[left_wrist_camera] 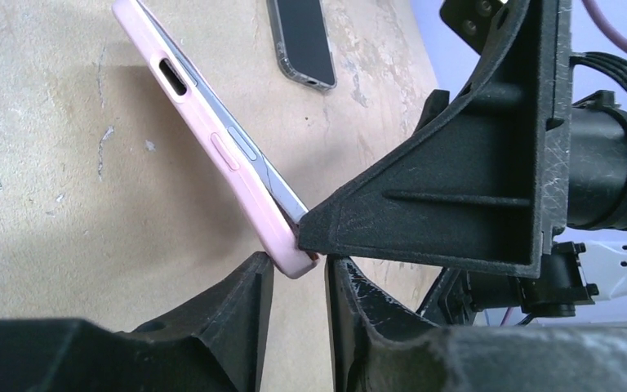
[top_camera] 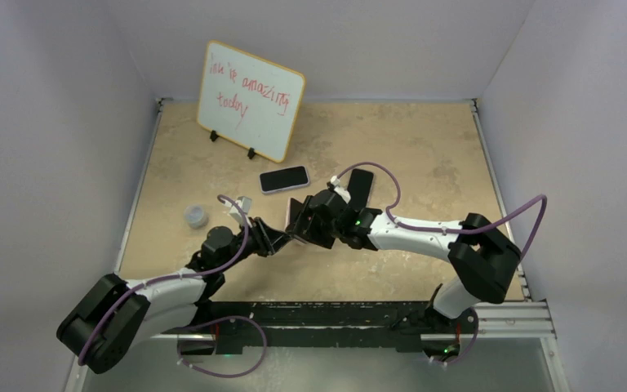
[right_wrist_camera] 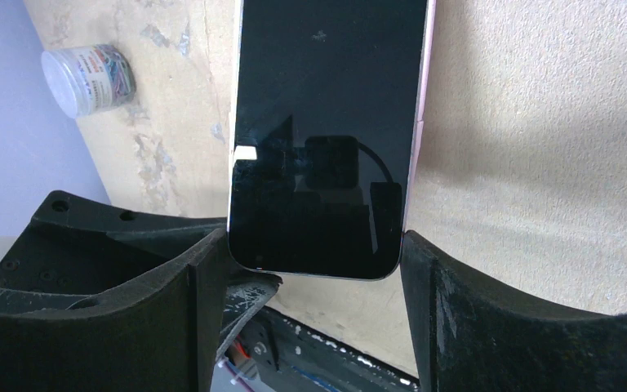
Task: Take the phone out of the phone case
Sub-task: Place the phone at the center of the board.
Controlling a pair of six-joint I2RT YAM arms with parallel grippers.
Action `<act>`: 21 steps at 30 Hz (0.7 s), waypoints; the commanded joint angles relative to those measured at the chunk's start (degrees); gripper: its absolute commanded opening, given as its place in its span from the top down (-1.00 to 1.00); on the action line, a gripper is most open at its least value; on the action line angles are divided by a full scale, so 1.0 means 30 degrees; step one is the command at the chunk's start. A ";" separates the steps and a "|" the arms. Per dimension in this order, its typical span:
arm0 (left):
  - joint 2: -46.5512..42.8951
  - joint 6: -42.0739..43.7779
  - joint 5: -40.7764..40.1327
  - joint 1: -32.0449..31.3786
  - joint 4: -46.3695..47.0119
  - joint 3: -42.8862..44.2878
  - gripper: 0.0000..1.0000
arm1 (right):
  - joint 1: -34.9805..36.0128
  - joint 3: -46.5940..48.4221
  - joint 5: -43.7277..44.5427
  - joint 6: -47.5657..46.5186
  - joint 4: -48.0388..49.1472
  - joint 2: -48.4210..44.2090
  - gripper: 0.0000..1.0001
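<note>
Step in hand looks like the peel: phone (right_wrist_camera: 318, 139) in its pink phone case (left_wrist_camera: 212, 139) is held tilted above the middle of the table (top_camera: 424, 155). The right gripper (right_wrist_camera: 314, 245) is clamped across the phone's bottom end; the left gripper (left_wrist_camera: 298, 273) has fingers close either side of the case's bottom corner, can't tell if they pinch it. Next move likely needs left to bite the case lip and pull while right holds firm. Containers: the case holds most of the phone, a clear jar (right_wrist_camera: 88, 77) near the left edge holds small coloured bits, and a second phone (top_camera: 283, 179) lies cased mid-table.
</note>
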 commanded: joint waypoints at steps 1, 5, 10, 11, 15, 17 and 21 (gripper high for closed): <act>-0.0135 0.0569 -0.0839 0.0088 0.1908 -0.0336 0.48 | -0.0001 -0.0423 -0.2095 0.0520 0.1592 -0.1225 1.00; -0.0374 0.0707 -0.0793 0.0069 0.2616 -0.0746 0.68 | -0.0163 -0.0487 -0.2239 0.0507 0.1710 -0.1479 1.00; -0.0754 0.0968 -0.1137 0.0087 0.2239 -0.0838 0.79 | -0.0270 -0.0479 -0.2240 0.0394 0.1771 -0.1679 1.00; -0.0761 0.0940 -0.1158 0.0091 0.2122 -0.0794 0.81 | -0.0275 -0.0468 -0.2240 0.0376 0.1787 -0.1677 1.00; -0.0809 0.0797 -0.1728 0.0084 0.0750 -0.0457 0.94 | -0.0305 -0.0515 -0.2240 0.0252 0.1890 -0.1741 1.00; -0.0814 0.0633 -0.2033 0.0086 0.0099 -0.0424 1.00 | -0.0337 -0.0587 -0.2240 0.0132 0.1847 -0.1882 1.00; -0.1028 0.0274 -0.2508 0.0090 -0.1076 -0.0541 1.00 | -0.0648 -0.0855 -0.2240 -0.0112 0.1601 -0.2394 1.00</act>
